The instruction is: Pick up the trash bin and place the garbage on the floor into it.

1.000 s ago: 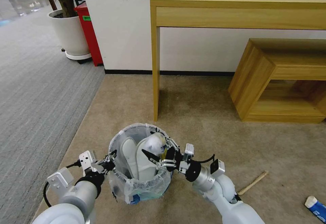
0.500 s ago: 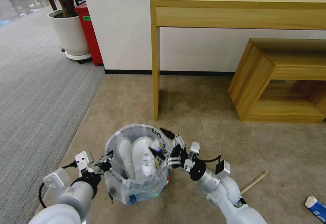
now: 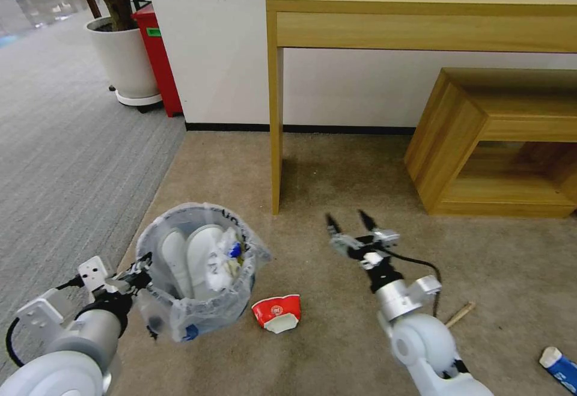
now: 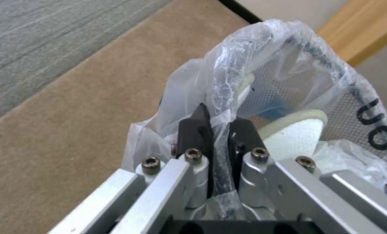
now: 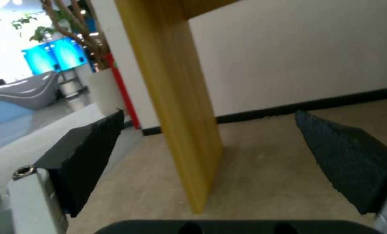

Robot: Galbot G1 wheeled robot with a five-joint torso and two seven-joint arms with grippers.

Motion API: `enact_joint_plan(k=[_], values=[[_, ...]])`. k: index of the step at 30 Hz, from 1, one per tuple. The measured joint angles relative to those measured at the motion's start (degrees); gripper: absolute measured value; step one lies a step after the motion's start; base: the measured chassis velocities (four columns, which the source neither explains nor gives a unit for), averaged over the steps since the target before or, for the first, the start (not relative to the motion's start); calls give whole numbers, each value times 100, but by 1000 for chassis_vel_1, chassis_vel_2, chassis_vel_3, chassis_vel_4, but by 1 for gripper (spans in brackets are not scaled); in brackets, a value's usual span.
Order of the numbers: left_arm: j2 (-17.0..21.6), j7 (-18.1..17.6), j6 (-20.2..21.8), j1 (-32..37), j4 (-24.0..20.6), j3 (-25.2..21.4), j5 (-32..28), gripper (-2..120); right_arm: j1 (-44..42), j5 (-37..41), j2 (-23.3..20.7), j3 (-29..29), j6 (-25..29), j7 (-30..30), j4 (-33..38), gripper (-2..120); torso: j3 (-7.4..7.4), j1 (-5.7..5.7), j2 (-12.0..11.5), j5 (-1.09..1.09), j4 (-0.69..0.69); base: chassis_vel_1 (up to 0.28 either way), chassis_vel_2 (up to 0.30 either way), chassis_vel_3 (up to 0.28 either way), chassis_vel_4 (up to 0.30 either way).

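Beige carpet, the floor [image 3: 336,161], spreads from a white wall and meets grey striped carpet [image 3: 66,161] on the robot's left; a wooden bench [image 3: 421,17] and a low wooden shelf unit [image 3: 493,143] stand against the wall. Head view: the trash bin [image 3: 195,318], lined with a clear bag, hangs at lower left with two white slippers [image 3: 192,258] and crumpled wrappers [image 3: 227,252] inside, the left claw [image 3: 141,273] clamped on its rim. A red-white paper bowl [image 3: 276,313] lies on the floor just beside the bin. The right claw [image 3: 351,228] is raised over bare carpet, fingers spread and empty. A wooden stick [image 3: 460,313] and a blue-white carton [image 3: 559,367] lie at lower right. Left wrist view: the black fingers [image 4: 193,130] of the left claw [image 4: 215,130] pinch the bag and the bin rim [image 4: 263,65] between them. Right wrist view: the right claw [image 5: 211,152] stands wide apart, framing the bench leg [image 5: 176,104] ahead.
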Motion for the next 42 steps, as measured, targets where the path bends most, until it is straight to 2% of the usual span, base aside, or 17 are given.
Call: enact_joint_plan(k=[8, 15, 17, 18, 20, 22, 26, 31, 34, 35, 38, 39, 41, 42], values=[[205, -66, 0, -116, 241, -908, -455, 3, -436, -279, -116, 437, 360, -49, 261, 100, 0, 0, 0, 0, 0, 0, 0, 0, 0], [210, -65, 6, -67, 256, -1048, -576, 3, -467, -335, -128, 406, 440, -141, 185, 100, 0, 0, 0, 0, 0, 0, 0, 0, 0], [194, -64, 6, -43, 249, -1057, -577, 3, -429, -261, -175, 378, 433, -511, 108, 100, 0, 0, 0, 0, 0, 0, 0, 0, 0], [194, -64, 6, -43, 249, -1057, -577, 3, -429, -261, -175, 378, 433, -511, 108, 100, 0, 0, 0, 0, 0, 0, 0, 0, 0], [219, -64, 14, -42, 204, -1104, -575, 3, -285, -238, -379, 318, 309, -1071, -92, 100, 0, 0, 0, 0, 0, 0, 0, 0, 0], [233, -64, 20, -44, 182, -1130, -575, 3, -215, -240, -473, 280, 236, -1226, -190, 100, 0, 0, 0, 0, 0, 0, 0, 0, 0], [239, -67, 33, -27, 149, -1173, -548, 3, 45, -310, -808, 16, -307, -1707, -534, 100, 0, 0, 0, 0, 0, 0, 0, 0, 0], [181, -70, 35, -5, 135, -1111, -465, 3, 307, -432, -878, -364, -768, -1863, -745, 100, 0, 0, 0, 0, 0, 0, 0, 0, 0], [110, -71, 38, -8, 111, -984, -328, 3, 800, -833, -863, -971, -1093, -2058, -1097, 100, 0, 0, 0, 0, 0, 0, 0, 0, 0], [110, -71, 38, -8, 111, -984, -328, 3, 800, -833, -863, -971, -1093, -2058, -1097, 100, 0, 0, 0, 0, 0, 0, 0, 0, 0], [64, -71, 42, -12, 97, -918, -259, 3, 1337, -1371, -749, -1507, -1188, -2724, -1599, 100, 0, 0, 0, 0, 0, 0, 0, 0, 0], [64, -71, 42, -12, 97, -918, -259, 3, 1337, -1371, -749, -1507, -1188, -2724, -1599, 100, 0, 0, 0, 0, 0, 0, 0, 0, 0], [43, -70, 43, -12, 97, -921, -243, 3, 1729, -1877, -596, -1791, -1123, -3482, -2096, 100, 0, 0, 0, 0, 1, 0, 0, 0, 0], [43, -70, 43, -12, 97, -921, -243, 3, 1729, -1877, -596, -1791, -1123, -3482, -2096, 100, 0, 0, 0, 0, 1, 0, 0, 0, 0]])
